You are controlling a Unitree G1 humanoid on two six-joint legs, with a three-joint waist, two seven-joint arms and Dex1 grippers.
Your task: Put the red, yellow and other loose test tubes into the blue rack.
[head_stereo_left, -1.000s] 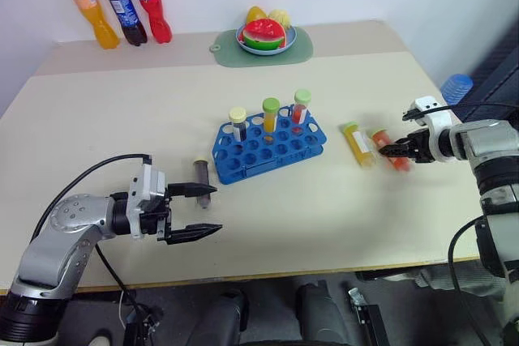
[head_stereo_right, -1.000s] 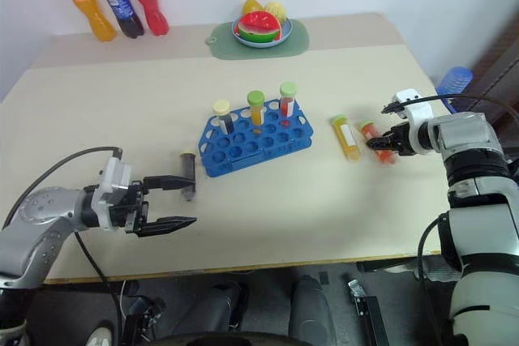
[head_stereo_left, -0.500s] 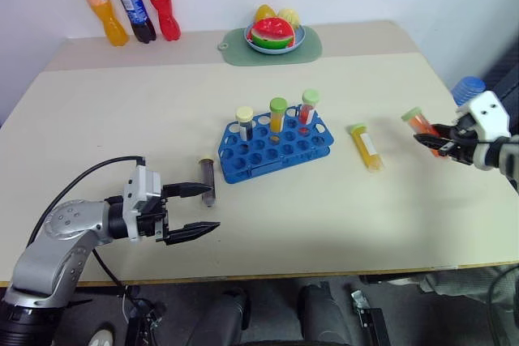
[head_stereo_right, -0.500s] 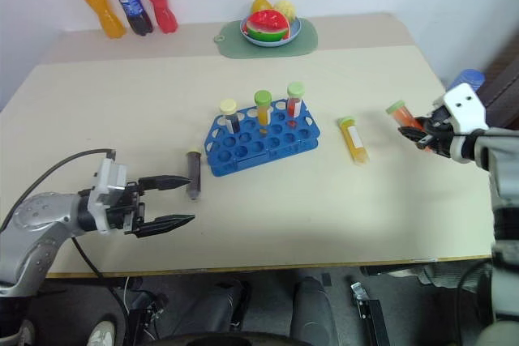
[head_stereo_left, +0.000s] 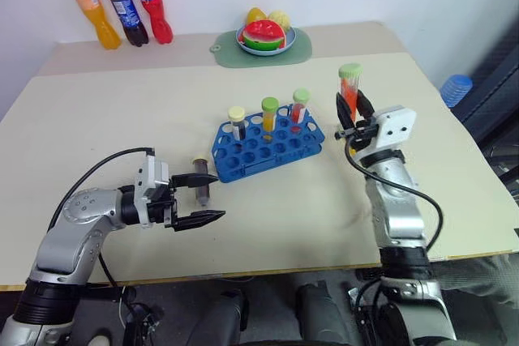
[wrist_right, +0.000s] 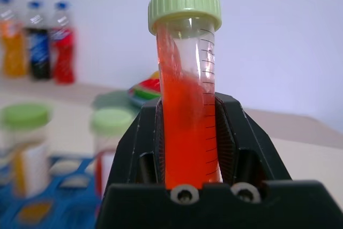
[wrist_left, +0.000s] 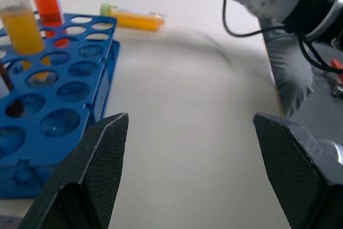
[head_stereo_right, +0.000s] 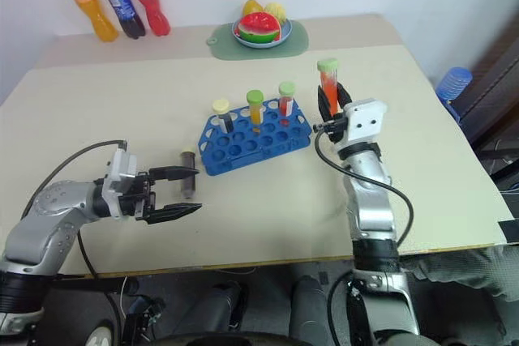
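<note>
The blue rack [head_stereo_left: 268,148] stands mid-table with three capped tubes upright in its back row. My right gripper [head_stereo_left: 353,109] is just to the right of the rack, shut on the red test tube [head_stereo_left: 349,89], which stands upright with its green cap on top [wrist_right: 185,100]. The yellow test tube [wrist_left: 132,17] lies on the table to the right of the rack; in the eye views my right arm hides it. A dark brown test tube [head_stereo_left: 201,177] lies left of the rack. My left gripper [head_stereo_left: 211,198] is open beside it, its upper finger close to the tube.
Three soda bottles [head_stereo_left: 122,3] stand at the back left corner. A green mat with a fruit plate [head_stereo_left: 264,38] sits at the back centre. A blue object [head_stereo_left: 456,88] shows past the table's right edge.
My right gripper has lifted the red test tube off the table at the right, carried it left towards the rack and turned it upright. The left gripper has moved slightly towards the back of the table.
</note>
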